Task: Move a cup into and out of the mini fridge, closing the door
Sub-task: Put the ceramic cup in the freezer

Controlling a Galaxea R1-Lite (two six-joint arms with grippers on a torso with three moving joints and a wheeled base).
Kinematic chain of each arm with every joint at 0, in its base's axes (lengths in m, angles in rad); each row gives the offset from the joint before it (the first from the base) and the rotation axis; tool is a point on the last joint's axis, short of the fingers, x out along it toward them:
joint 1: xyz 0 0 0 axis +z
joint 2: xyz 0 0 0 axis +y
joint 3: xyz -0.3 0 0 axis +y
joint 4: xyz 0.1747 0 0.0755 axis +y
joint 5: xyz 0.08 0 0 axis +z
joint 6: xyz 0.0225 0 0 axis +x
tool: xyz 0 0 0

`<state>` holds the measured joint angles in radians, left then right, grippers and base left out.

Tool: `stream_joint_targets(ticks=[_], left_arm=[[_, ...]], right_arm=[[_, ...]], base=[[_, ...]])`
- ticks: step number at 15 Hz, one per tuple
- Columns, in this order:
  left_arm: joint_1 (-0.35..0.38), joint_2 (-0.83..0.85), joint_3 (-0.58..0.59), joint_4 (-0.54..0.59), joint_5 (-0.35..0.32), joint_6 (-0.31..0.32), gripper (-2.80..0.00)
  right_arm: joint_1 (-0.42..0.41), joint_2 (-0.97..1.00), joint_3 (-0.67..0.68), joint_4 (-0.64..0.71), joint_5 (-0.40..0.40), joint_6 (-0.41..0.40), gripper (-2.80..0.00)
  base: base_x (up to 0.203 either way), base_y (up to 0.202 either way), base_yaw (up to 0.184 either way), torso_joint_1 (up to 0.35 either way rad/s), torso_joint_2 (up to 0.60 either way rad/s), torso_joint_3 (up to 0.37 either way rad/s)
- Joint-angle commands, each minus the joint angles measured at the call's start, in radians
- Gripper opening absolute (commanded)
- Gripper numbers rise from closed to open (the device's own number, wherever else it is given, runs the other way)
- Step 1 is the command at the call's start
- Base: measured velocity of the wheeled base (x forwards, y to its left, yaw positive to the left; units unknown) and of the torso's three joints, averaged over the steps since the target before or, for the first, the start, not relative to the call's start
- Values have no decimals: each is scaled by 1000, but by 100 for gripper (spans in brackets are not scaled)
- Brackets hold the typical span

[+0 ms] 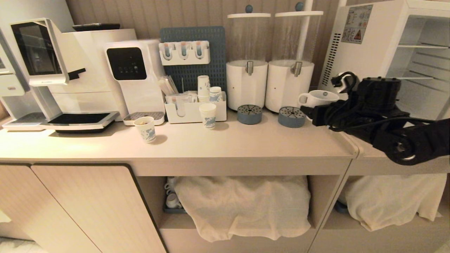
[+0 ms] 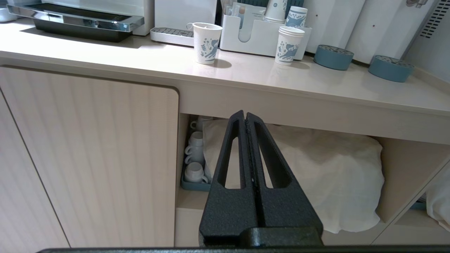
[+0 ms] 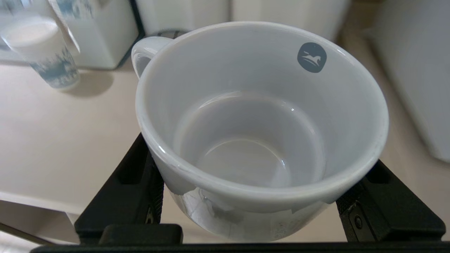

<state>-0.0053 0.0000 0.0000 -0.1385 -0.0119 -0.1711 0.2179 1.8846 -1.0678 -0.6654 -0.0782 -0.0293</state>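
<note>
- Right gripper (image 3: 260,196): you are holding the cup (image 3: 262,119) between the two black fingers (image 3: 123,196), which are clamping the lower body wall from either side; the rim is standing above the fingertips and the mouth is facing up, empty
- Cup handle (image 3: 146,52): it is lying on the far side of the cup from the fingers, so you are gripping bare wall, not the loop; the glazed wall is probably slick, so be keeping the squeeze steady
- Head view: you are carrying the cup (image 1: 318,97) off the counter (image 1: 246,144), just beside the nearer drink dispenser (image 1: 289,86) and short of the mini fridge (image 1: 397,52), whose interior is standing open beyond the fingers; the door itself is not showing
- Step in hand, as judged: you are swinging the cup toward a wire shelf (image 1: 422,45); be keeping it level and be clearing the fridge's side wall before going in
- Left gripper (image 2: 245,117): its fingers are pressed together on nothing, parked low before the cabinet (image 2: 88,158)
</note>
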Motion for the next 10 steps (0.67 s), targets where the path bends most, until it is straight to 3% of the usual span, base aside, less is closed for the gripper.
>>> stream_joint_targets(ticks=[1,10], left_arm=[[0,-5,40,-1,0,-1,-280],[0,-5,40,-1,0,-1,-280]], right_arm=[[0,-165,73,5,-17,6,-280],[13,-634,229,269,-213,101,-280]], base=[[0,0,0,0,0,0],[0,0,0,0,0,0]])
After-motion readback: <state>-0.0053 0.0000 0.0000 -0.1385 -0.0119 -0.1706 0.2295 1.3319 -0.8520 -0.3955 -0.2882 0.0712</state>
